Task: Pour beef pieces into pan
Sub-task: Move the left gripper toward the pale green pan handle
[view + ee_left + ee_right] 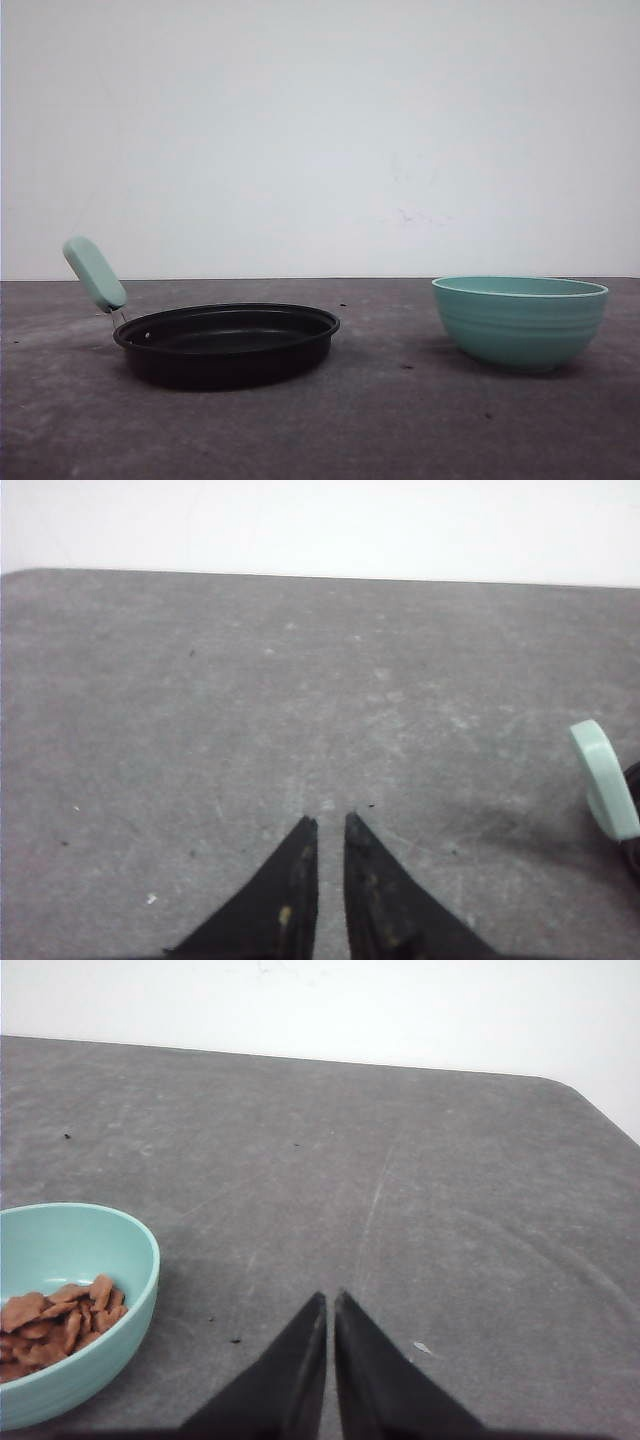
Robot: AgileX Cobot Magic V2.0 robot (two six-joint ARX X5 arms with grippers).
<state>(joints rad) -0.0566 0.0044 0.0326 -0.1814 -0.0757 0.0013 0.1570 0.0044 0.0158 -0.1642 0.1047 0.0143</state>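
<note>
Grey table (400, 420): pan (226, 342) left, beef pieces (55, 1320) in bowl (520, 320) right.

Front view: the interior of the bowl (520, 322) is hidden behind its near wall, so no contents can be confirmed there. The floor of the pan (227, 342) is too dark to tell what lies on it.

Left wrist view: the pan is cut off by the picture's edge, leaving its handle (605, 778) and a sliver of black rim.

Right wrist view: the bowl and part of the beef pieces (55, 1322) are cut off by the picture's edge. Small dark specks on the bench (400, 1190) are too small to identify.
</note>
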